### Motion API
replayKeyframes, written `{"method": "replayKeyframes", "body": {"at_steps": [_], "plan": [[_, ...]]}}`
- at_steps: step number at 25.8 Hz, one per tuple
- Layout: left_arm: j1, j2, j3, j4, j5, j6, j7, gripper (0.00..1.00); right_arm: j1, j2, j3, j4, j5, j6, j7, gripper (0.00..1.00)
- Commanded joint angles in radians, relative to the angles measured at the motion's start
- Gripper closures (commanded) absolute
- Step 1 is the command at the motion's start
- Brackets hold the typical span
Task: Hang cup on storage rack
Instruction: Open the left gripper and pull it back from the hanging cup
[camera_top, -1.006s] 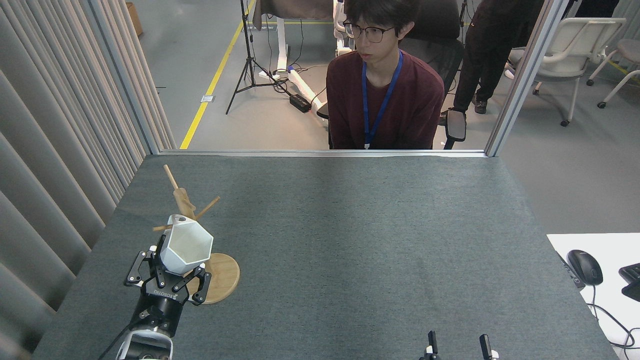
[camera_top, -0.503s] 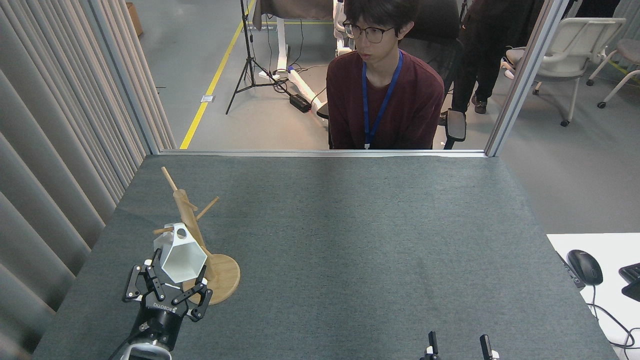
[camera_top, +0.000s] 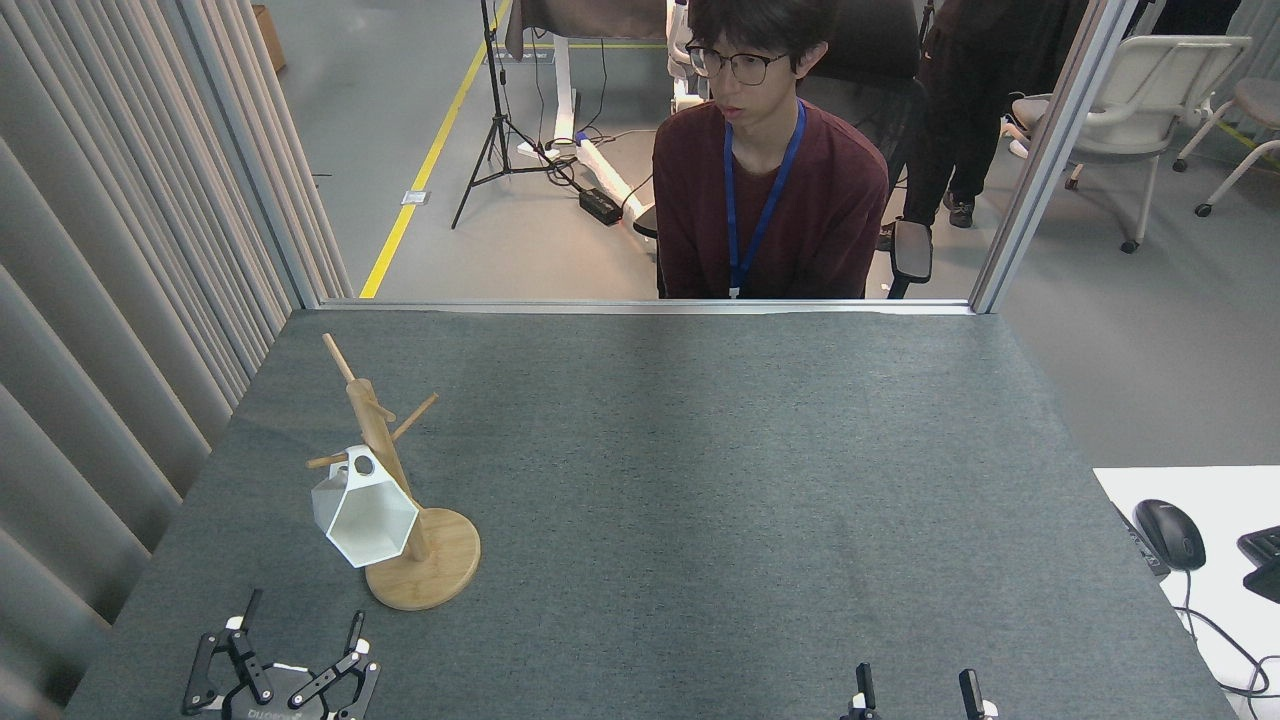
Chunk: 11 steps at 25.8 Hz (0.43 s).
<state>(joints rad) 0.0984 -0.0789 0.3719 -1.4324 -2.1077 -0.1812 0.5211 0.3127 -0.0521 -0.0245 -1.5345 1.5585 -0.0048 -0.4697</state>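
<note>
One white faceted hexagonal cup (camera_top: 362, 516), one light bamboo mug tree (camera_top: 400, 500), two black claws and one black computer mouse (camera_top: 1169, 533) are counted.

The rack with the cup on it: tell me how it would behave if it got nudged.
The rack would probably slide rather than topple: its round base is wide and flat. A high push might tip it, since the post is tall and thin. The cup hangs by a small tab on one peg, so it would likely swing, perhaps slip off.
</note>
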Motion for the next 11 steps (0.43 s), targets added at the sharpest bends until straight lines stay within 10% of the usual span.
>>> {"method": "replayKeyframes", "body": {"at_steps": [1, 11], "plan": [[0.084, 0.025, -0.001, -0.06, 0.209, -0.145, -0.01, 0.0, 0.003, -0.005, 0.0, -0.001, 0.0, -0.001, 0.0, 0.02], [0.196, 0.074, -0.004, -0.115, 0.508, -0.311, -0.015, 0.0, 0.014, -0.009, 0.0, -0.016, 0.0, -0.009, -0.004, 0.02]]}}
